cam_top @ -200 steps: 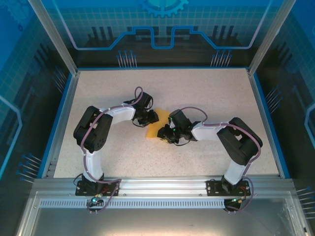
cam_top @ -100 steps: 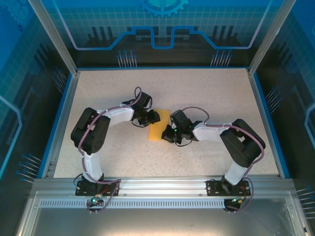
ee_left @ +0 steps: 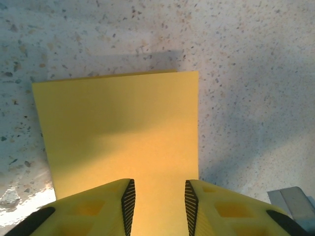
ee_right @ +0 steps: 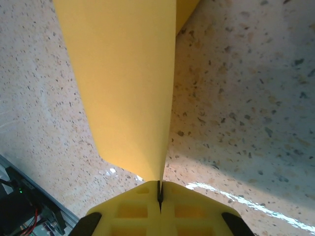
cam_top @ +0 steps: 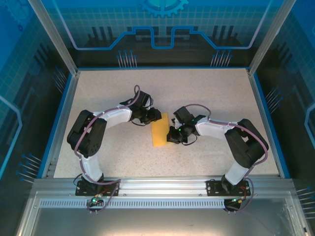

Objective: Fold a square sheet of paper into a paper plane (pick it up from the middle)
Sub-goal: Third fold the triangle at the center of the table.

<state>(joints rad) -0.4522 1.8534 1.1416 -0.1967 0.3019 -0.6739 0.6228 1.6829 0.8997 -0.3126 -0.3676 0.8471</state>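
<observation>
Swung round from its earlier slant, the folded sheet of paper (cam_top: 158, 132) is now lying almost square on the speckled table (cam_top: 206, 88), between the two arms. I am pinching its right-hand edge in the right gripper (ee_right: 159, 189), jaws clenched on the lifted flap. The left gripper (ee_left: 158, 196) is standing parted over the opposite edge, gripping nothing. As I judge it, a clean crease is calling for a slow carry-over, the left side anchoring and the edges matching.

Quick count: one sheet of paper (cam_top: 160, 132), one tabletop (cam_top: 206, 93), two arms of mine, left arm (cam_top: 110, 117) and right arm (cam_top: 216, 129); left fingers (ee_left: 93, 211) two, right fingers (ee_right: 128, 211) two.
</observation>
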